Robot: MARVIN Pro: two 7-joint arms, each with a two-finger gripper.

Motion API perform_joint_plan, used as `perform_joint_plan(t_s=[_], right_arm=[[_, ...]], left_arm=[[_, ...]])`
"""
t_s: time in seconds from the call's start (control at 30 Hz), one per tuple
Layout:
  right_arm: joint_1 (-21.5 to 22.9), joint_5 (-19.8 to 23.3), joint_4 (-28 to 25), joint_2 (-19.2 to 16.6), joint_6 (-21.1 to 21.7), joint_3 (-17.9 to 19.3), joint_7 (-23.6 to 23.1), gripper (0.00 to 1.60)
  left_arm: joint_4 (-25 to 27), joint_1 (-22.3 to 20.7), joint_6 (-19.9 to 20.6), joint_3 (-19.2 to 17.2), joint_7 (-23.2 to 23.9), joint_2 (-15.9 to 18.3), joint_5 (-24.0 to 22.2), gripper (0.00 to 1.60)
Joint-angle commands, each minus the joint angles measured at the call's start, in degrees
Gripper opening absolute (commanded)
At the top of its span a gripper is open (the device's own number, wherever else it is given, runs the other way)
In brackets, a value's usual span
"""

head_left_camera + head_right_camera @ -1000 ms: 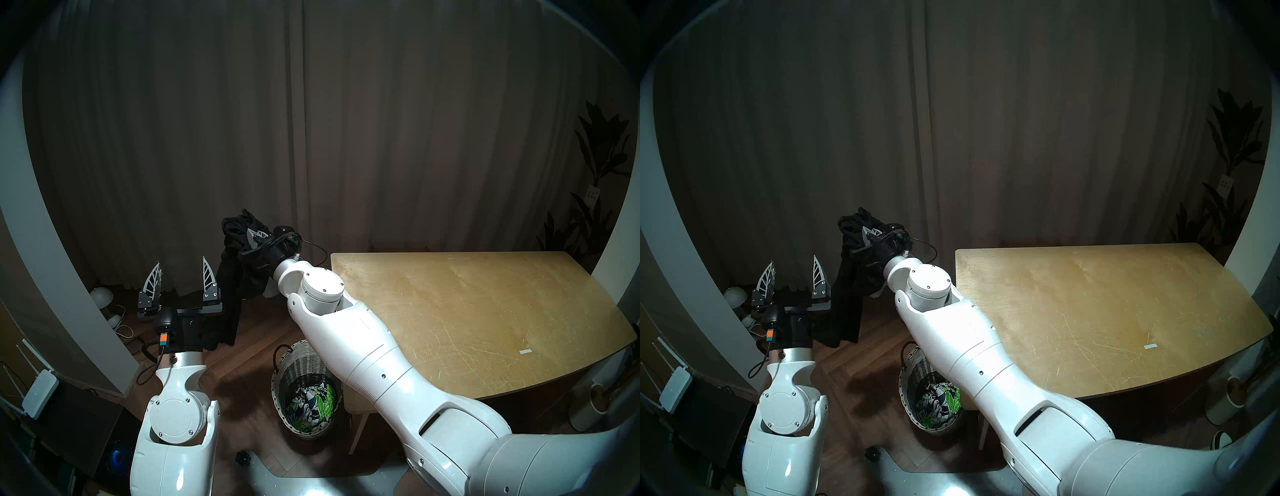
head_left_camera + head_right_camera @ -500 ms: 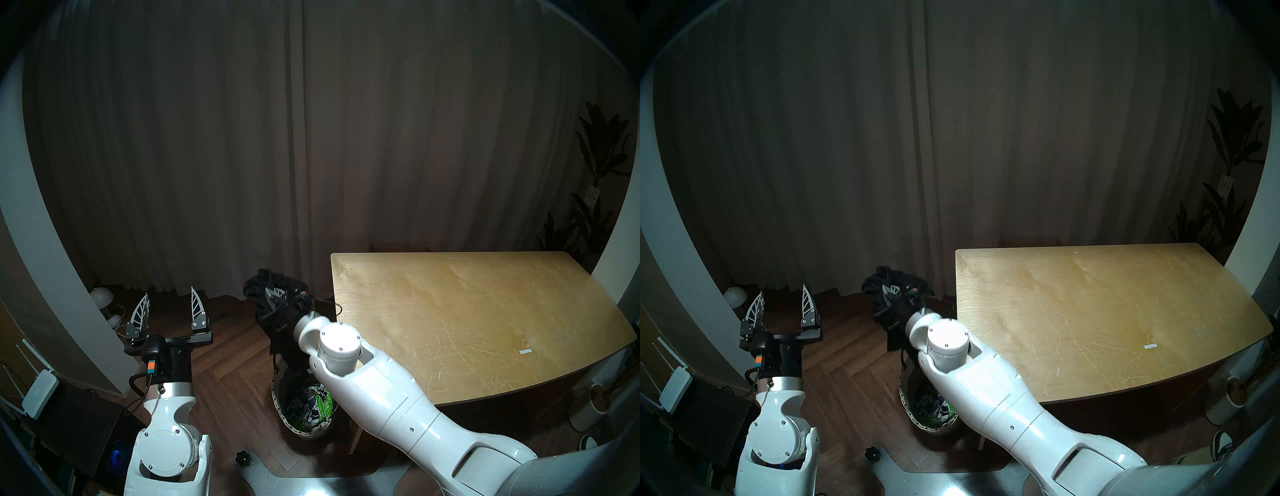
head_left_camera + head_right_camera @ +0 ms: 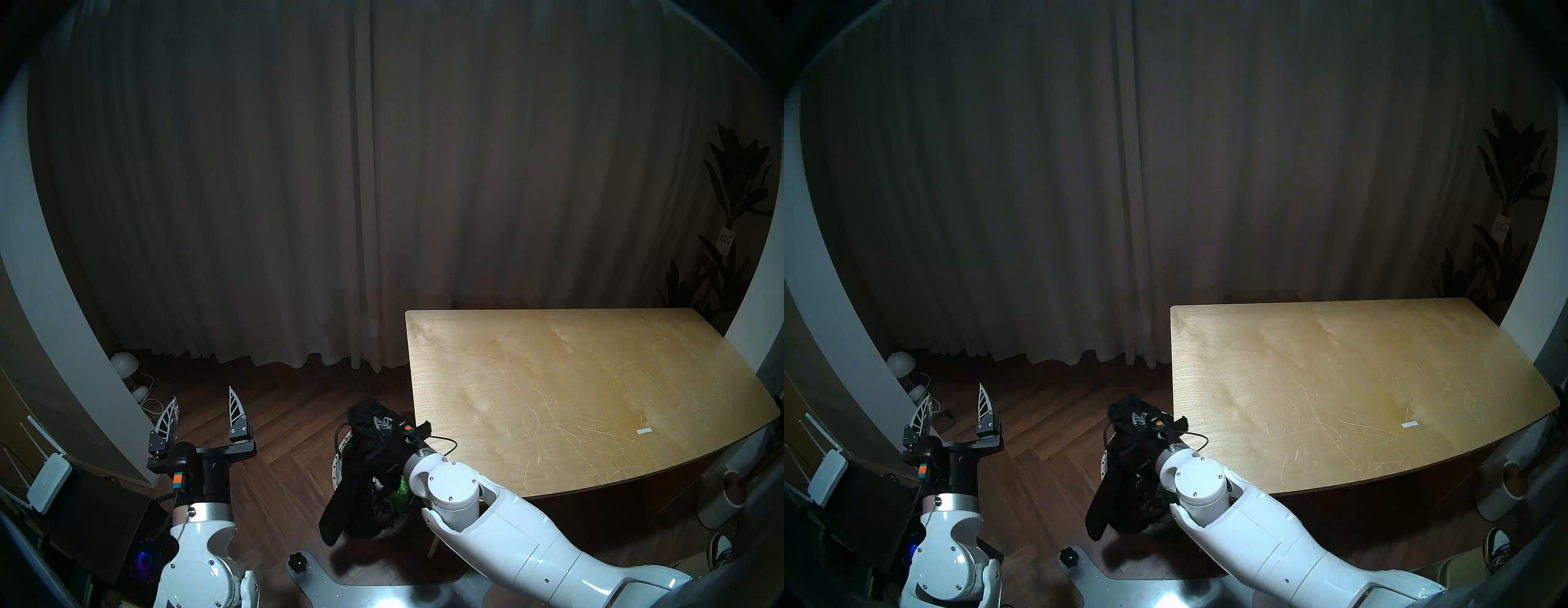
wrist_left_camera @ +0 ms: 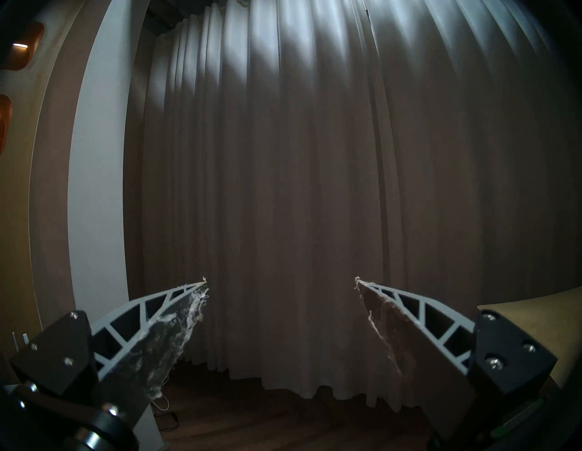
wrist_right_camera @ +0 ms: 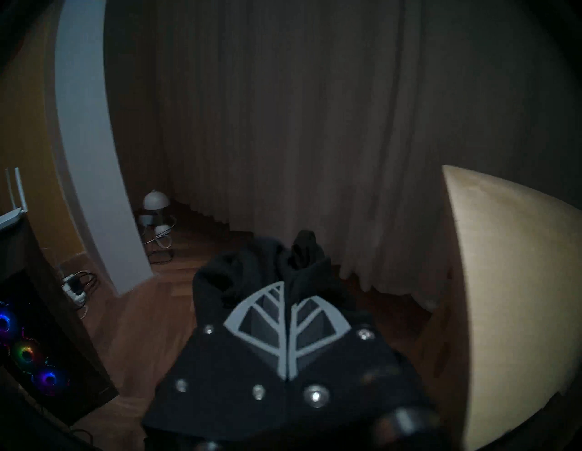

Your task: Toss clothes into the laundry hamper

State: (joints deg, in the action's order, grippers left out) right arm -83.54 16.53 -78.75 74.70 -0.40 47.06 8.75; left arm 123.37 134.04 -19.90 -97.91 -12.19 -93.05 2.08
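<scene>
My right gripper point(image 3: 384, 422) is shut on the large black garment point(image 3: 365, 463) and holds it just above the wicker hamper point(image 3: 338, 460), which stands on the floor left of the table. The garment drapes over the hamper's mouth, and one end point(image 3: 331, 524) hangs outside its front left. A bit of the leaf-print garment point(image 3: 399, 494) shows inside. In the right wrist view the fingers point(image 5: 267, 318) are pressed together with black cloth point(image 5: 233, 277) bunched around them. My left gripper point(image 3: 203, 409) is open and empty, further left, above the floor. The sock and the white garment are hidden.
A bare wooden table point(image 3: 572, 403) stands to the right, its left edge close to the hamper. A curtain point(image 3: 382, 191) hangs behind. A small white lamp point(image 3: 123, 363) and cables lie at the back left. A router point(image 3: 49, 482) sits on a dark cabinet at the left.
My right arm came down and back with the black garment, from high in the air to the hamper's mouth. My left arm drew back and lower, still open.
</scene>
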Motion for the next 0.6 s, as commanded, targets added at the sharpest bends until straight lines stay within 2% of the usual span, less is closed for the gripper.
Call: perform_joint_plan(t_s=[0.0,0.13,0.27,0.43,0.57], right_arm=[[-1.8,-3.7,-0.4,-2.0,-4.1,1.5,5.6,0.00],[0.0,-7.1,-2.6,0.4,-5.1,-0.9,6.8,0.00],[2.1,-8.0,-2.8,2.6,-4.0,-1.7,7.4,0.00],[4.7,-9.3,0.8,4.6,-3.4,-2.4,8.5,0.00],[6.7,-10.3,5.6,6.9,-3.3,-2.9,9.8,0.00]], left_arm=[[4.7,4.0,2.4,0.1,2.4,1.2,-1.6,1.60],[5.0,3.6,3.5,-0.4,3.2,1.6,-2.4,1.60],[5.2,4.0,3.5,-1.0,3.3,1.7,-2.8,1.60],[5.4,5.2,3.5,-2.0,3.5,1.6,-3.9,1.60],[4.9,5.0,3.9,-2.7,4.1,1.9,-5.0,1.60]])
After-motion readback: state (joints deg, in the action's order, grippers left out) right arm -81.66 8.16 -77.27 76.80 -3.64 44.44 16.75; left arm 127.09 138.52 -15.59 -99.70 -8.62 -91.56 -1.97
